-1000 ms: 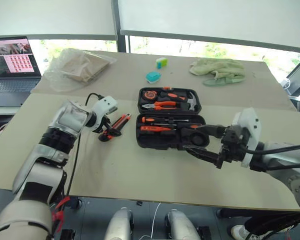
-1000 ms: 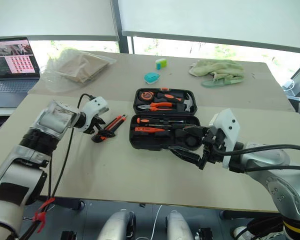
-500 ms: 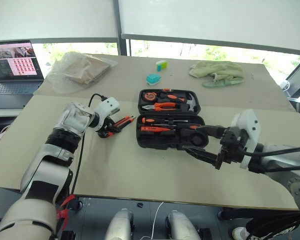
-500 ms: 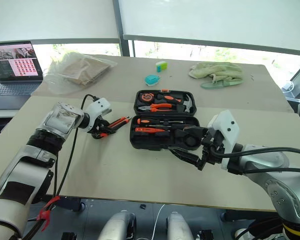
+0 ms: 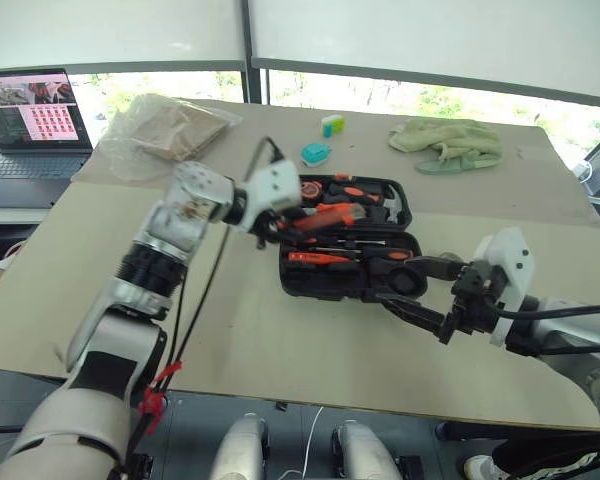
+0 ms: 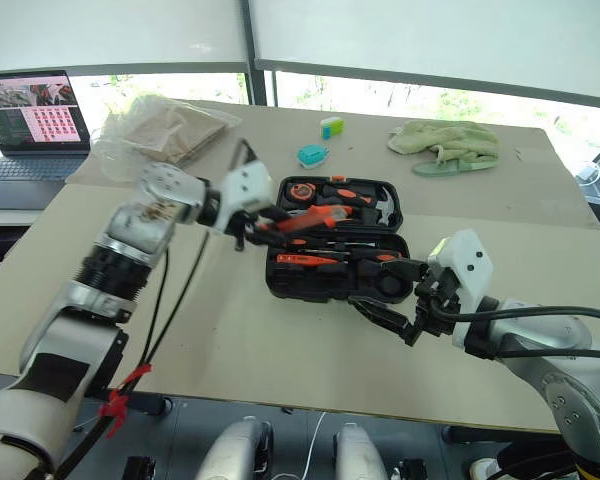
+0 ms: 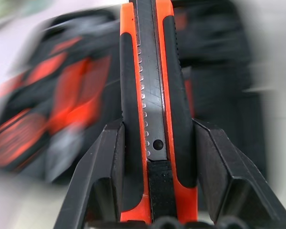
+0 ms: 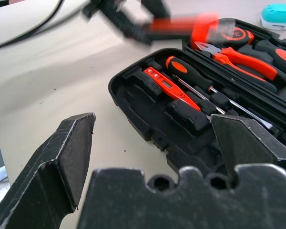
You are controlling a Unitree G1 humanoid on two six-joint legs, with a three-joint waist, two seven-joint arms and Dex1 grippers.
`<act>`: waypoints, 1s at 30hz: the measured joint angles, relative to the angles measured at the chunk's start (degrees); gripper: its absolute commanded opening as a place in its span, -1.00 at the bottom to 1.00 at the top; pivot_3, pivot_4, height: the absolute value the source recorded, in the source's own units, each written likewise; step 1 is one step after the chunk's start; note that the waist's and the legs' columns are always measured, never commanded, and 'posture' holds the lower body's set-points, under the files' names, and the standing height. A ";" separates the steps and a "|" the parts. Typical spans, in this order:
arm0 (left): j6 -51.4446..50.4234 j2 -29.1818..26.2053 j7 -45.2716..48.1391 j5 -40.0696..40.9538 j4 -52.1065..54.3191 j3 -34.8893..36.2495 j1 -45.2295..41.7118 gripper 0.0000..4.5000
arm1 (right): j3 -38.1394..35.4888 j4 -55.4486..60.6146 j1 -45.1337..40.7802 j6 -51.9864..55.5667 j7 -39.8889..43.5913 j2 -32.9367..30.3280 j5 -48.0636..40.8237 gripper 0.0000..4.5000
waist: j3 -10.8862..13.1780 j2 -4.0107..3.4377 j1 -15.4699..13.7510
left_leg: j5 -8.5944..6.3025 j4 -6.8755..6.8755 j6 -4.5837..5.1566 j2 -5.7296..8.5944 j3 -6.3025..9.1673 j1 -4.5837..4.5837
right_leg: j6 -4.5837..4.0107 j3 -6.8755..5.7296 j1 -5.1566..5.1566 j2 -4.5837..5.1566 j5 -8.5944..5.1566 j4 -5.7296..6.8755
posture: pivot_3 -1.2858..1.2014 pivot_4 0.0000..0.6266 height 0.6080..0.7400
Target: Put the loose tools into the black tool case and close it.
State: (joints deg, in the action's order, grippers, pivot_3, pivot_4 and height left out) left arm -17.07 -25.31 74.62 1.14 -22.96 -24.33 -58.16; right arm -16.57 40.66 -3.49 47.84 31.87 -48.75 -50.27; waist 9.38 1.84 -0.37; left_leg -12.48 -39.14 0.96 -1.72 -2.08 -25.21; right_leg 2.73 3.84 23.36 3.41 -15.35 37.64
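Fingers (image 7: pixel 112 157) clamp utility knife (image 7: pixel 152 95) above case (image 5: pixel 345 265).

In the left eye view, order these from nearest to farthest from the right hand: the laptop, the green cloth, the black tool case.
1. The black tool case, directly in front of the right hand.
2. The green cloth, at the table's far side.
3. The laptop, far left, beyond the table edge.

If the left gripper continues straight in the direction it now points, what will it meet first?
Probably the open case. The left gripper, shut on the knife, points across and down over it, so the knife's tip would likely meet the tools in the case first. Depth is unclear.
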 measured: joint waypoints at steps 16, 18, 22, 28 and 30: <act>-0.54 6.58 0.98 -7.65 -8.25 -6.71 -3.41 0.49 | -1.95 2.20 2.54 0.00 -3.12 0.33 -0.59 1.00 | 0.00 0.00 0.48 | 0.00 -0.03 0.00 0.02 0.17 0.07 | 0.01 0.01 -0.12 -0.01 0.00 0.00 | 0.03 -0.52 1.00; -0.94 6.56 1.23 -7.75 -8.46 -6.30 -3.88 0.77 | -1.95 2.51 2.61 0.00 -3.36 0.50 -0.60 1.00 | 0.00 -0.01 0.54 | 0.00 -0.02 0.00 0.01 0.17 0.07 | 0.01 0.01 -0.11 -0.02 0.00 0.00 | 0.03 -0.52 1.00; -5.15 6.53 3.70 -5.89 -8.26 -4.17 -4.29 0.99 | -2.02 2.54 2.79 0.00 -3.67 0.64 -0.60 1.00 | 0.00 -0.01 0.72 | 0.00 0.00 0.01 0.01 0.18 0.06 | 0.02 0.00 -0.09 -0.02 -0.01 -0.01 | 0.03 -0.52 1.00; -7.89 5.16 5.83 -1.76 -7.25 0.88 -6.33 0.47 | -2.22 2.55 3.54 0.00 -3.72 0.83 -0.61 1.00 | -0.01 -0.02 1.02 | 0.00 0.00 0.01 0.02 0.19 0.05 | 0.01 0.00 -0.07 -0.01 -0.01 0.01 | 0.03 -0.52 1.00; -5.57 4.97 6.10 -1.96 -7.21 0.60 -5.96 0.14 | -2.22 2.54 3.52 0.00 -3.74 0.83 -0.61 1.00 | -0.01 -0.02 0.97 | 0.00 0.00 0.01 0.02 0.20 0.05 | 0.01 0.00 -0.08 -0.01 -0.01 0.01 | 0.03 -0.52 1.00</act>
State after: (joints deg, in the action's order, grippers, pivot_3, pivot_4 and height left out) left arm -22.64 -20.35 80.72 -0.82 -30.17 -23.73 -64.12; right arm -18.79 43.21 0.03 47.84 28.14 -47.92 -50.87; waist 9.37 1.82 0.60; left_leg -12.48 -39.14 0.96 -1.70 -1.89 -25.16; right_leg 2.75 3.85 23.29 3.39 -15.36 37.65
